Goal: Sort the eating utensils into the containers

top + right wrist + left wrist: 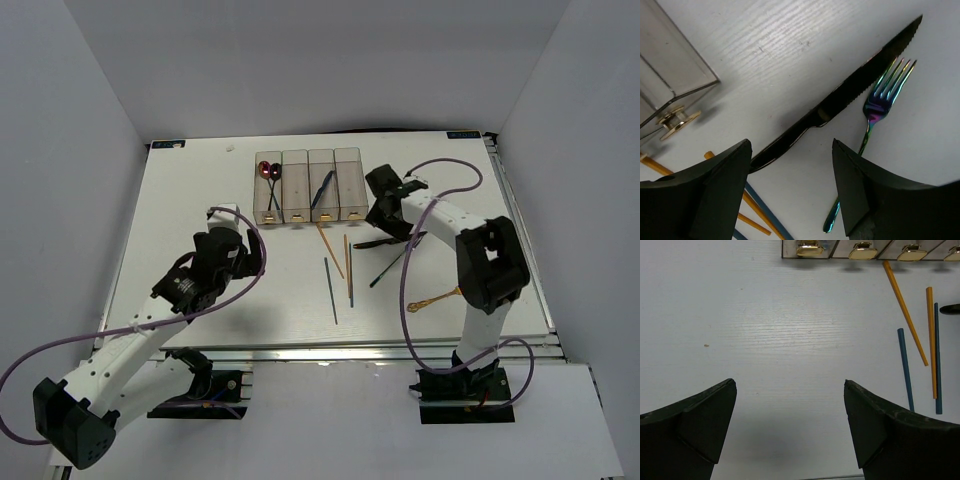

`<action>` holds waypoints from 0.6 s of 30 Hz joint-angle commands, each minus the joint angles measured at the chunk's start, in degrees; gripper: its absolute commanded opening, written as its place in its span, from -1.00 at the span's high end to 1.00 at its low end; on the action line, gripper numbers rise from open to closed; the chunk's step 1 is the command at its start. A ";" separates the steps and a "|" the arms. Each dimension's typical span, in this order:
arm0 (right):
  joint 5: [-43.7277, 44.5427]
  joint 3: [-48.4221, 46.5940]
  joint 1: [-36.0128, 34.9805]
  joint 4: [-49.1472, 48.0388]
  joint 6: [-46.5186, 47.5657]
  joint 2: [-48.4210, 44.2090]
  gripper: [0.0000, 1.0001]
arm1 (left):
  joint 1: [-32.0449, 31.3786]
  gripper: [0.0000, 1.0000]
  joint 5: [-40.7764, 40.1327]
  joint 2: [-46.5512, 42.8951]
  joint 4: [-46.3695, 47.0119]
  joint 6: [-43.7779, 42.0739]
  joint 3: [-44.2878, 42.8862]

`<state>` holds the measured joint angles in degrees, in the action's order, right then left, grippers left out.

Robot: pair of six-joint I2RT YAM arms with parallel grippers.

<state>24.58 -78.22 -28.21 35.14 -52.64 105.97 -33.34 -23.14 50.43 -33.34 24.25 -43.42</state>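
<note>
Readable writing: none is found in any view.
Bins point(308, 185): no lettering is made out on the gold tabs point(810, 249).
Table point(200, 190): a far-edge sticker point(462, 134) is too small to be read.

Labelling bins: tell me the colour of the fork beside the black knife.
The fork is iridescent purple, blue and green; clearest in right wrist view.

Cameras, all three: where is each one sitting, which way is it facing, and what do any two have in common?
Top external: above and behind the bases, looking down at the table; both arms show.
Left wrist: on the left arm, facing down at the table; the open left gripper frames it.
Right wrist: on the right arm, facing down at the black knife and iridescent fork; right gripper open.
Shared: both wrist views catch the chopsticks and containers.
</note>
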 commanded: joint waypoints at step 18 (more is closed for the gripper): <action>5.83 -2.91 -3.87 8.55 -24.79 7.23 -0.18 | 0.03 -0.96 1.42 -1.74 1.96 -0.43 0.26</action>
<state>27.62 -80.16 -32.27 44.56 -75.09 112.40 -33.32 -22.70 49.76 -32.47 24.21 -43.42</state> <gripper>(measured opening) 0.592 0.979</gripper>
